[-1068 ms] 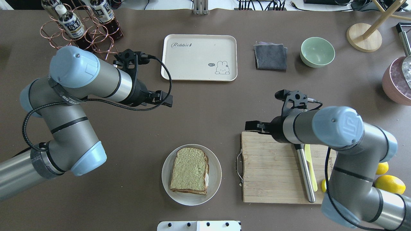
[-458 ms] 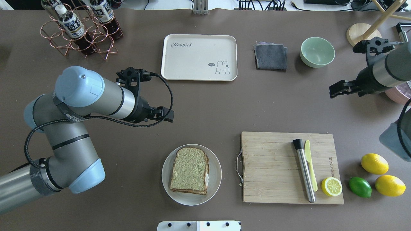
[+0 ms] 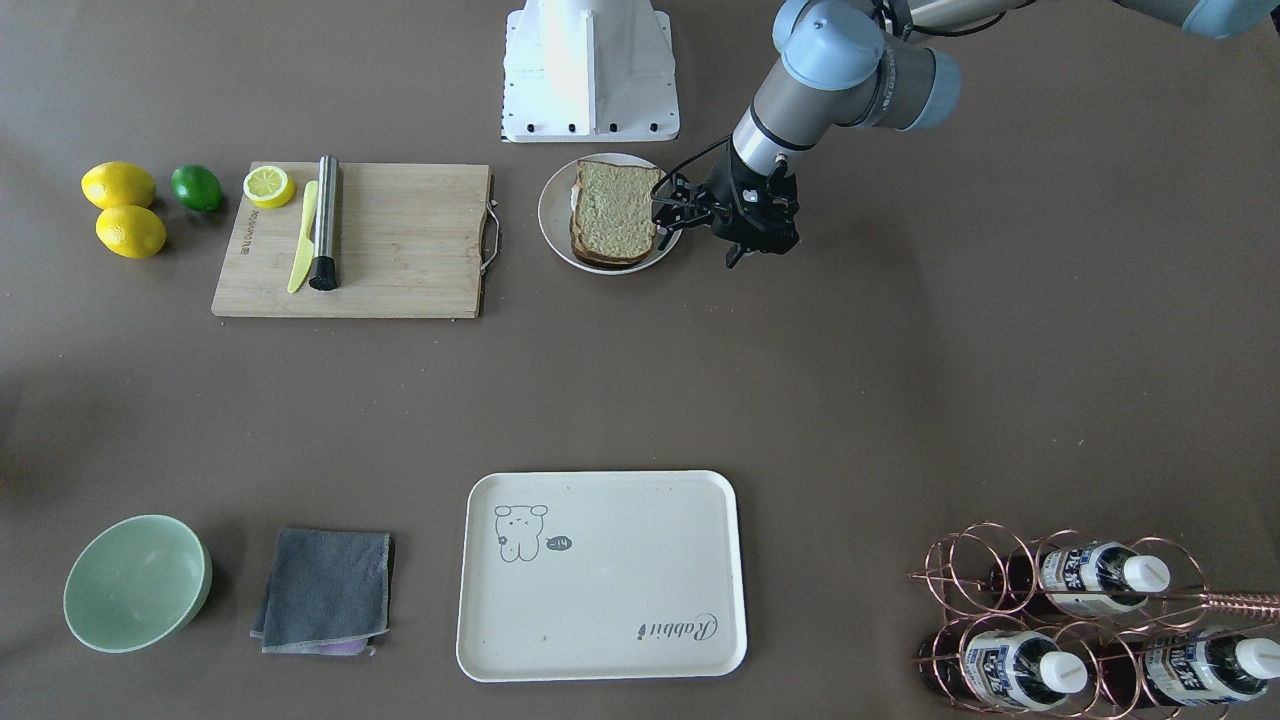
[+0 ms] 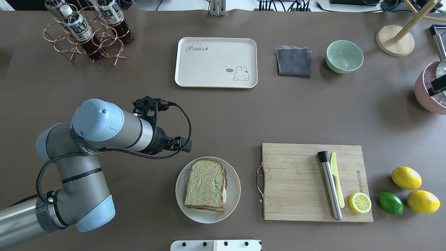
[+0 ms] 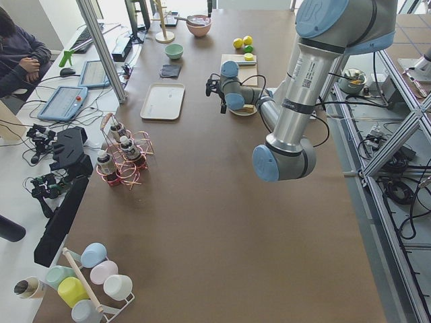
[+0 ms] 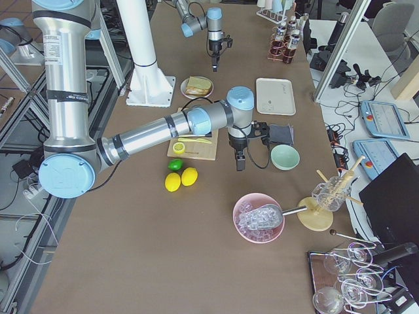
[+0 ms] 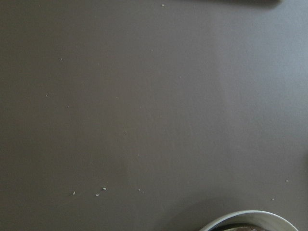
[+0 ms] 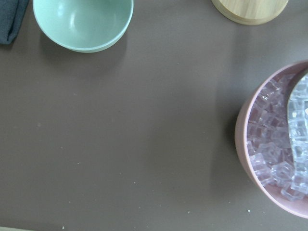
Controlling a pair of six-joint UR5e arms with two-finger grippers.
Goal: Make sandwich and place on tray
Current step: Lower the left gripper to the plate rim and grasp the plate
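The sandwich point(image 4: 206, 184), brown-crusted wholegrain bread with a bit of white egg at its edge, lies on a round white plate point(image 4: 234, 195); it also shows in the front view point(image 3: 614, 212). The cream tray point(image 4: 216, 62) with the "Rabbit" script is empty at the far middle, also in the front view point(image 3: 600, 600). My left gripper point(image 4: 187, 145) points down just beyond the plate's far left rim and looks open and empty point(image 3: 662, 212). The plate rim point(image 7: 245, 217) sits at the bottom of the left wrist view. My right gripper point(image 6: 239, 162) hangs between the green bowl and the ice bowl; it is empty, but I cannot tell whether it is open or closed.
A wooden cutting board point(image 4: 296, 181) with a steel muddler point(image 4: 330, 188), a yellow knife and a lemon half lies right of the plate. Lemons and a lime point(image 4: 391, 203) are beyond it. A grey cloth point(image 4: 293, 61), green bowl point(image 4: 344, 56), pink ice bowl point(image 8: 250, 139) and bottle rack point(image 4: 87, 31) stand at the back.
My left arm has moved toward me, from beside the tray down to the plate's far left rim. My right arm has swung away from the cutting board to the far right edge.
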